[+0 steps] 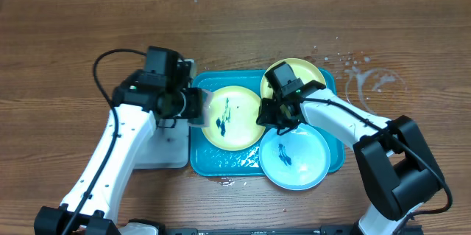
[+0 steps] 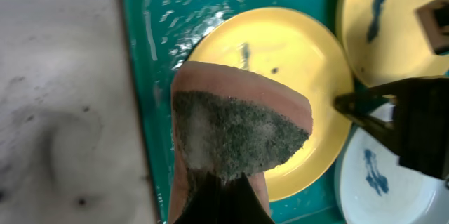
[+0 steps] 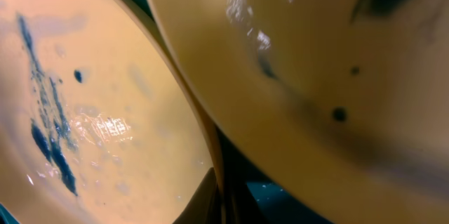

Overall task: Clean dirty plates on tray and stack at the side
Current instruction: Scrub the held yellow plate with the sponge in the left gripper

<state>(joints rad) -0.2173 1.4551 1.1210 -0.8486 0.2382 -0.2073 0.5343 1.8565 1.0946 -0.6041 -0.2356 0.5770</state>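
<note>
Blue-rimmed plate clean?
No, the overhead view shows a dark blue smear near the centre of the pale blue plate.

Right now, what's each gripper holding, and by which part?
Left gripper clamps a sponge by its rear end. Right gripper appears to pinch the yellow plate beneath that sponge by its rim, on the side nearest the blue plate.

The overhead view looks straight down on the whole tabletop (image 1: 235, 14). The left wrist view looks down from near, over the tray's (image 2: 158, 76) left edge. The right wrist view sits extremely close — all three share the middle yellow plate (image 1: 228, 117).
</note>
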